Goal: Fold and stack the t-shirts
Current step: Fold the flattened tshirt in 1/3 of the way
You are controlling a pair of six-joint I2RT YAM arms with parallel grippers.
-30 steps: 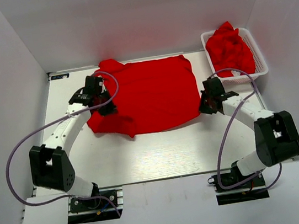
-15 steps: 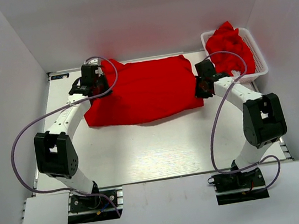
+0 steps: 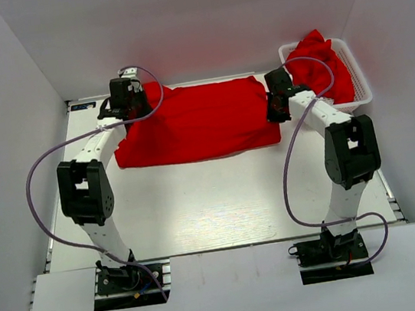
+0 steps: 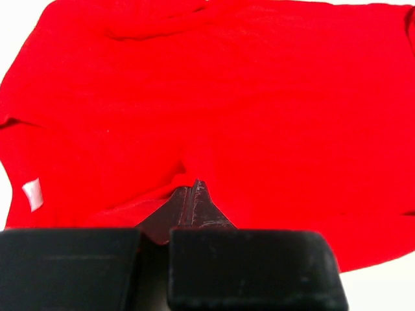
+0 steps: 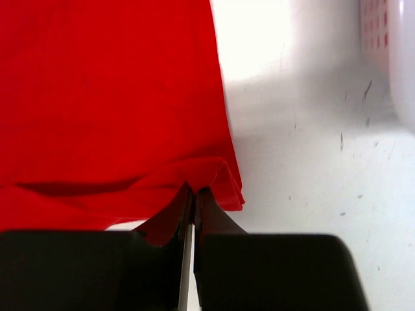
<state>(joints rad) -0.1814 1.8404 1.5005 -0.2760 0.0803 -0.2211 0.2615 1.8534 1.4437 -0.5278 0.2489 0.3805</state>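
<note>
Nearest us, we note bare white table (image 3: 215,208) between the two arm bases and the cloth. Beyond it, one red t-shirt (image 3: 199,122) lies across the far half of the table as a wide band, with its near edge fairly straight. We find the left gripper (image 4: 194,194) at the shirt's left end, jaws closed and pinching a fold of the fabric. The right gripper (image 5: 193,194) is likewise clamped on the hem at the right end. In the far right corner, a white basket (image 3: 362,86) holds a heap of more red t-shirts (image 3: 317,63).
</note>
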